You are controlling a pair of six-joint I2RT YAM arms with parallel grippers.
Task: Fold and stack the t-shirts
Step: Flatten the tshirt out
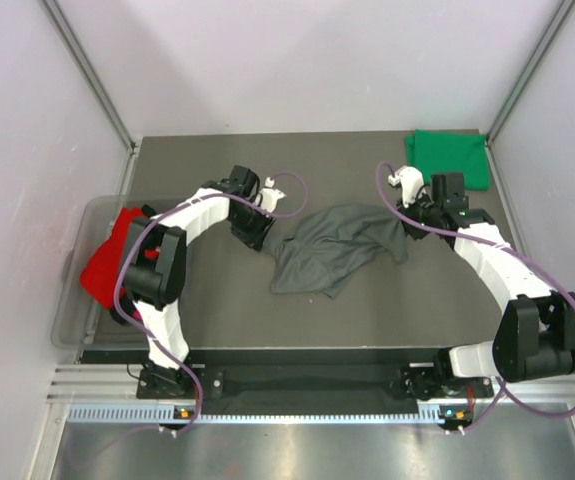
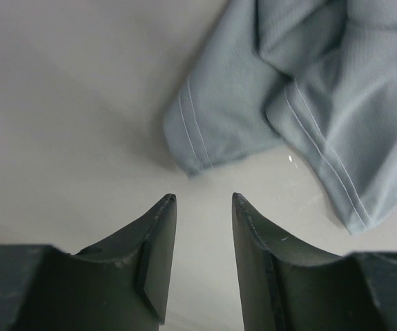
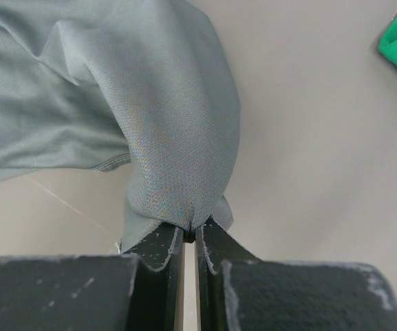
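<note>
- Nearest the arm bases, off to the near-left of the crumpled dark grey knit t-shirt [image 1: 332,255], there's a clear plastic tub [image 1: 72,325] with a bright red fabric t-shirt [image 1: 105,268] slumped in it. That one's definitely not folded.
- The grey shirt itself is lying rumpled on the dark flat tabletop [image 1: 387,320]. Its long axis runs roughly left to right, and most of the cloth sags toward the near side.
- The right gripper [image 3: 191,231] is at the grey shirt's right end. Its jaws are pinched nearly all the way together on a bunched fold of the shirt, and the cloth puffs out right from the tips.
- The left gripper [image 2: 203,200] is at the grey shirt's left end, with the jaws partway open and nothing in them. The stitched hem corner lies on the table just ahead of the tips and a touch to the right. It isn't between the fingers and it isn't touching them.
- So that gap is what the next move turns on, imo. The left arm is clearly the nearer one to that loose end. My guess is it has to nudge forward and slightly right to get the hem between the jaws. After that, both arms could pull the shirt flat along its long axis.
- Furthest back, beyond the grey shirt's right end, there's a neatly folded bright green fabric t-shirt [image 1: 450,160]. It's well apart from the grey one and looks like the start of the stack.
</note>
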